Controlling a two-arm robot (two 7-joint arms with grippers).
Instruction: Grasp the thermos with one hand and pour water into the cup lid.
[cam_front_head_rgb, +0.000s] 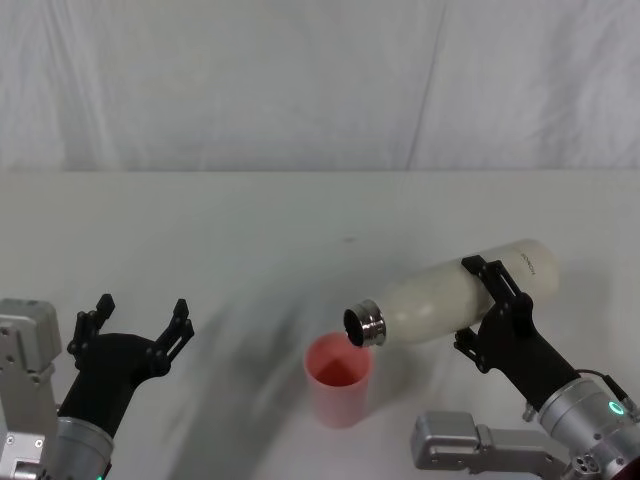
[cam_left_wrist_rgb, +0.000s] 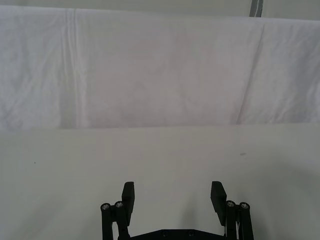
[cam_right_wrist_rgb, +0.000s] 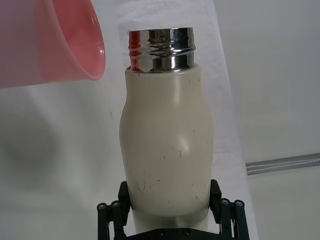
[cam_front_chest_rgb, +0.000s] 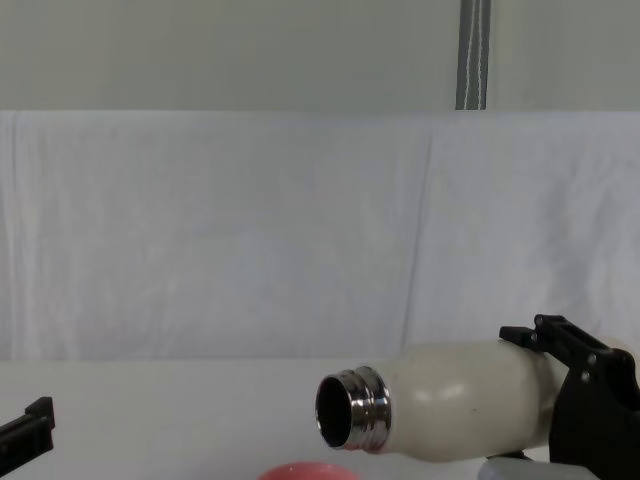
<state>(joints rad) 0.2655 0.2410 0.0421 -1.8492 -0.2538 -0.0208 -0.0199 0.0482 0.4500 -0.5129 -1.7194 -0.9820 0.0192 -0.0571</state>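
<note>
– fingers? the right gripper (cam_front_head_rgb: 492, 307) clamps the thermos (cam_front_head_rgb: 462, 292), tipped, its neck over the cup lid (cam_front_head_rgb: 338, 378) on the worktop (cam_front_head_rgb: 300, 230).
– water?
– none visible; pouring remains. left gripper (cam_front_head_rgb: 138, 322) idles, spread wide.

We see a white table (cam_front_head_rgb: 300, 230) w/ a wrinkled white cloth backdrop (cam_front_head_rgb: 300, 80) behind it; a grey metal strip (cam_front_chest_rgb: 472, 55) runs vertically above the cloth.

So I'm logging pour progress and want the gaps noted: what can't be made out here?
- Any water stream from the thermos neck: none discernible in the head view.
- Cup lid body: cut off by the chest view's lower edge.
- Right gripper finger pads: hidden behind the thermos, right wrist view.
</note>
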